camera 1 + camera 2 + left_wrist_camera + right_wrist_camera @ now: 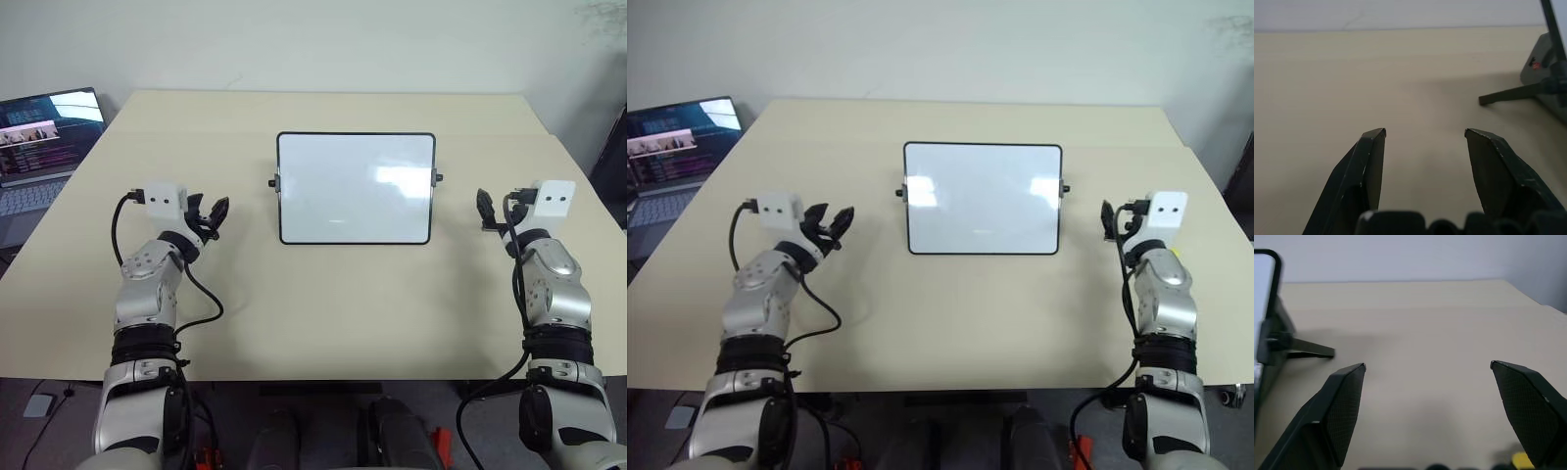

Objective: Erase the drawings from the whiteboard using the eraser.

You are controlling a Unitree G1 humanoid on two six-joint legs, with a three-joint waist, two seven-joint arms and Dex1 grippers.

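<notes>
Beige tabletop [323, 313] is spread beneath both arms, and the whiteboard [356, 188] is propped at its middle, between the two grippers and well apart from each. The left gripper [209, 214] is held level over the table off the board's left side, its two black fingers [1369, 166] spread apart with nothing between them; from its wrist, the board's black stand foot [1513, 93] is seen ahead and toward the other arm. The right gripper [1114, 219] is held level off the board's right side, its jaws wide apart and empty too, bare table ahead of its fingers [1339, 406]. The eraser [1522, 460] is glimpsed as a small yellow scrap close under the right gripper, beside its outer finger. Glare is thrown across the board, and the drawings cannot be made out for certain. A laptop [39, 147] is stood open beyond the left gripper, off the table's far left edge.
</notes>
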